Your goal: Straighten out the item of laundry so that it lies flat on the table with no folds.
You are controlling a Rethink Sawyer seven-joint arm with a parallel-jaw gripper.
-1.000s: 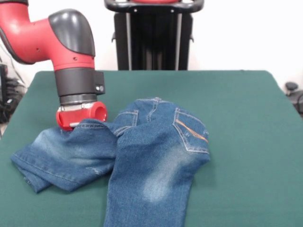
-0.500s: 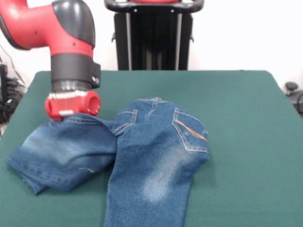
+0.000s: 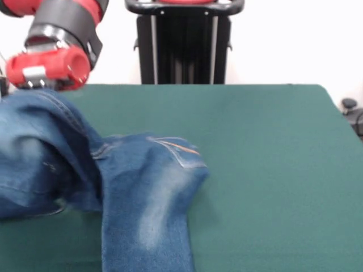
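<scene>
While the red end of the arm sits high at the far left of the table, the gripper (image 3: 39,85) hangs just above the cloth's edge with the jeans (image 3: 142,198) drawn up to it; its fingertips are hidden by the red collar and the denim, so whether they clamp the fabric or merely touch it cannot be told. From that point one part of the garment rises off the surface in a tall, rounded drape at the left, falling in heavy folds and running out of the picture's left edge. A darker crease separates this lifted part from the rest. To its right the other leg lies on the table (image 3: 272,170), running toward the near edge, with a faded pale patch along it and a back pocket with orange-tan stitching at its far end. That leg looks bunched at the top where it meets the raised portion. Right of the jeans the green top is bare cloth.
</scene>
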